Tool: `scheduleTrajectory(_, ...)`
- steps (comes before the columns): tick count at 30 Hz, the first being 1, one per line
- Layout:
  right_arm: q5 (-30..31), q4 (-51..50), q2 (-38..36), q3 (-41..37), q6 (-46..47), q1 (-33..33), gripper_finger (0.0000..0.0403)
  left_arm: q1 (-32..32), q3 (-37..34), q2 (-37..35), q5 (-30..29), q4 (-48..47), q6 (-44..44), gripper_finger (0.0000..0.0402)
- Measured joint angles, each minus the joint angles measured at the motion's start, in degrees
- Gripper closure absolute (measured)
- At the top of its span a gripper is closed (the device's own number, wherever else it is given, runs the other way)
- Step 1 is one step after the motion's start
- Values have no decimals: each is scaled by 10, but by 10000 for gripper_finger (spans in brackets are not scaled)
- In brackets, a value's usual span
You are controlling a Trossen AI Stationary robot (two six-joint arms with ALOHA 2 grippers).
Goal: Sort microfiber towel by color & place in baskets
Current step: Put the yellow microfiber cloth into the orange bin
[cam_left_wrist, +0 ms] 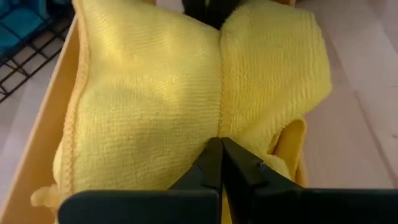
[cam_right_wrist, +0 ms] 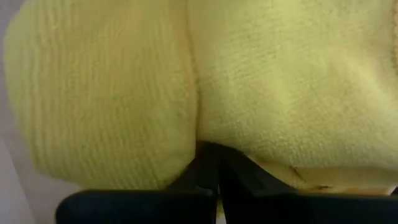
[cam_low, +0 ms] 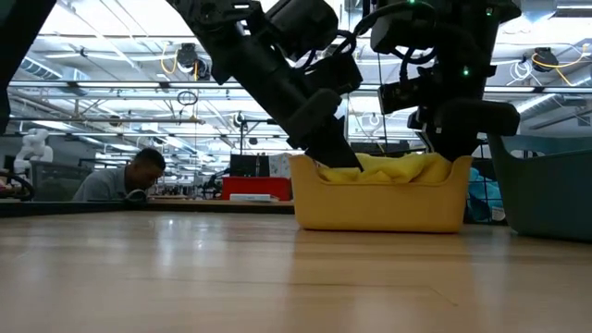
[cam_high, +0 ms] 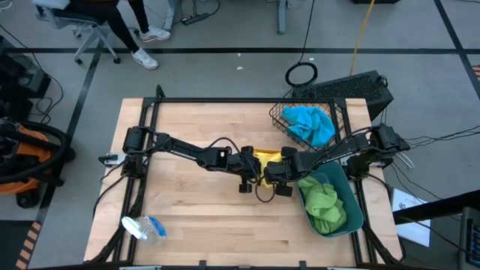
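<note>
A yellow microfiber towel (cam_high: 267, 158) lies bunched in the shallow orange-yellow bin (cam_low: 379, 205) at mid-table and bulges above its rim. My left gripper (cam_left_wrist: 221, 144) comes at it from the table's left and my right gripper (cam_right_wrist: 214, 148) from the right. Both are shut, with their tips sunk in one crease of the towel. A blue towel (cam_high: 309, 124) lies in the black wire basket (cam_high: 279, 114). Green towels (cam_high: 324, 204) fill the dark teal bin (cam_high: 352, 196). My left gripper presses its shut fingertips (cam_left_wrist: 211, 155) into the crease (cam_left_wrist: 219, 118) between the yellow towel's two puffed lobes, slanting down from the table's left; no cloth shows between the fingers. My right gripper has its shut fingertips (cam_right_wrist: 208, 158) buried in the same crease (cam_right_wrist: 198, 124), from the right; a lobe overhangs them.
The wire basket sits at the far right of the table and the teal bin at the near right, on either side of my right arm. A clear plastic item with blue (cam_high: 144, 227) lies near the left front corner. Bare wood spreads left of centre. A person sits beyond the table (cam_low: 129, 176).
</note>
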Motion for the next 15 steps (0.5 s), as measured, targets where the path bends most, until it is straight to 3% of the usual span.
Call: scheduleTrajectory(15, 4, -29, 0, 49, -37, 24, 403, -7, 0, -30, -1, -18, -15, 393)
